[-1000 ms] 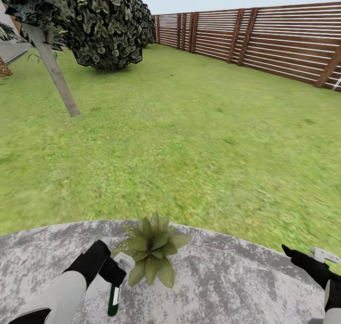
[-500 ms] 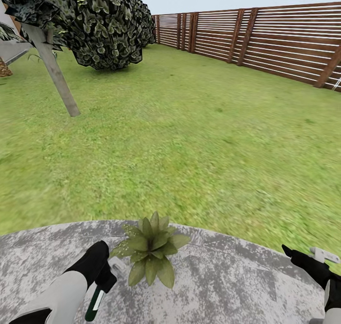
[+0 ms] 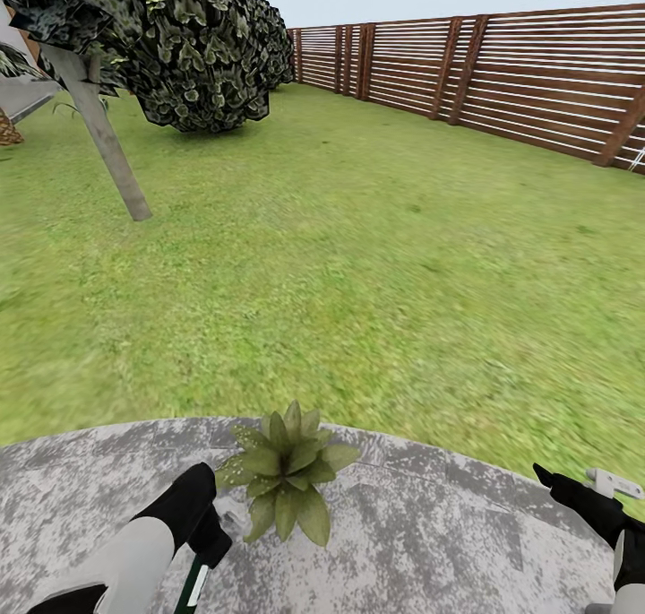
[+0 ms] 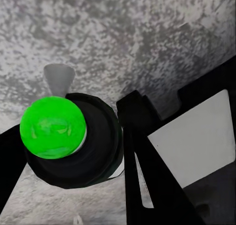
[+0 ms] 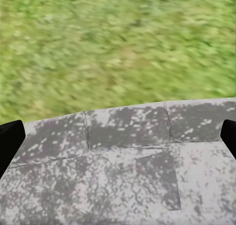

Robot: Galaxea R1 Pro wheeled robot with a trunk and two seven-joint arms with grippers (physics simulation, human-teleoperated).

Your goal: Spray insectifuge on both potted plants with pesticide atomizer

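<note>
Left gripper (image 3: pixel 211 542) clamps the pesticide atomizer (image 3: pixel 192 587) beside the potted plant (image 3: pixel 285 483) on the stone patio (image 3: pixel 430 542) — bottle slanted, long axis down-left; right gripper (image 3: pixel 573 493) jaws spread wide

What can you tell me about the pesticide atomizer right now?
The pesticide atomizer is a slender dark-green bottle with a white stripe, clamped in the left gripper and tilted, its lower end running out of the head view's bottom edge. It hangs over the grey stone patio, just beside the potted plant without touching it. The left wrist view shows one round end head-on, bright green inside a dark rim.
</note>
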